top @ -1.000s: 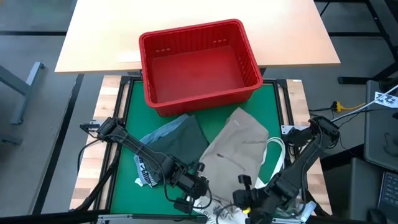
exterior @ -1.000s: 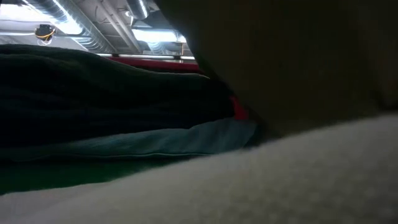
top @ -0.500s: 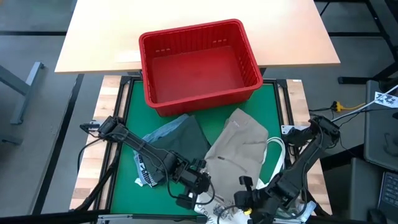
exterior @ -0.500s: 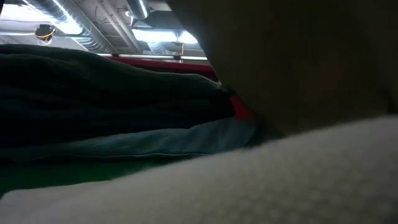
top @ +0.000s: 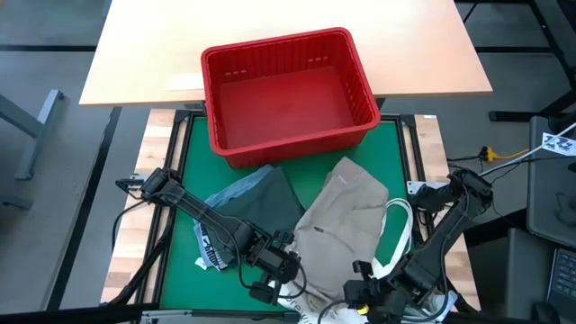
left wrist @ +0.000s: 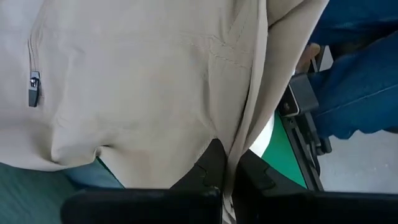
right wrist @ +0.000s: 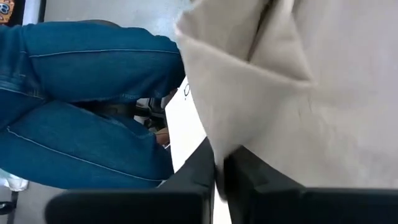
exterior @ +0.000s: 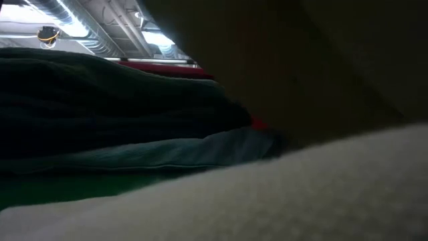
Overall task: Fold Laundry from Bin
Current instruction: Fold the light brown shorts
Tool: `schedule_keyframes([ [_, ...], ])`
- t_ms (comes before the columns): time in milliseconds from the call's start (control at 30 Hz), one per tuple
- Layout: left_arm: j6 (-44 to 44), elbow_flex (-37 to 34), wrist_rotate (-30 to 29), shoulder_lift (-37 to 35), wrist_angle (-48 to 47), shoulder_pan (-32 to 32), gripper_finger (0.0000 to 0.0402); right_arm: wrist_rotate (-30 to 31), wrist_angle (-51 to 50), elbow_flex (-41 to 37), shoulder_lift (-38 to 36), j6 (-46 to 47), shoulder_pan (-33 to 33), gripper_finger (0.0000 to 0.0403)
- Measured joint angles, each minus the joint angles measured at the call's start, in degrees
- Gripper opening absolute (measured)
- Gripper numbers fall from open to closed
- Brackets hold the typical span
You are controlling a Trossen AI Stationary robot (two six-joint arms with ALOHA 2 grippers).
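Note:
A khaki garment (top: 346, 211) lies on the green mat (top: 189, 171), its near edge raised between my two grippers. My left gripper (top: 288, 261) is shut on the near left part, my right gripper (top: 363, 274) on the near right part. To the left a dark green garment (top: 270, 202) lies on a light blue one (top: 225, 193). The red bin (top: 288, 90) stands at the mat's far edge and looks to hold nothing. The low view shows the green garment (exterior: 100, 100) and the raised khaki cloth (exterior: 301, 67). My left gripper pinches a gathered fold of the khaki garment (left wrist: 233, 155) between its two fingers, slanting down from the table's left. The cloth runs away from the fingertips in a drawn crease. My right gripper pinches the garment's edge (right wrist: 219, 158) between its two fingers, slanting down from the right; layers cannot be told.
A white tote bag's handle (top: 400, 225) lies at the mat's right side, and pale cloth (exterior: 301, 194) fills the low view's foreground. A person in blue jeans (right wrist: 81, 93) stands just past the table's near edge. A light wooden table (top: 288, 36) lies behind the bin.
The raised khaki cloth has swung a little across the low view. Both arms have stayed about where they were, still shut on the garment.

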Motion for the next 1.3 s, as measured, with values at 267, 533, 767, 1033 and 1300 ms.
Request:
schedule_keyframes([
  [267, -0.06, 0.0, -0.21, 0.0, -4.27, -1.57, 0.0005, 0.9, -3.48, -0.02, 0.02, 2.21, -0.04, 0.0098],
  [533, -0.06, -0.02, -3.23, 0.0, -4.65, -3.27, 0.0005, 1.61, -8.74, -0.04, 0.02, 2.01, -0.1, 0.0168],
  [767, -0.04, -0.02, -2.94, 0.0, -3.85, -2.07, 0.0005, 1.73, -6.98, -0.04, 0.02, 1.99, -0.13, 0.0172],
  [1033, 1.59, -0.02, -2.03, -0.11, -2.2, 1.63, 0.0005, -1.54, -7.15, -0.04, 0.02, 2.05, -0.15, 0.0151],
  [1300, 5.02, -0.02, 0.64, -0.17, 2.41, 6.95, 0.0005, -1.4, -7.26, -0.04, 0.02, 2.12, -0.2, 0.0118],
])
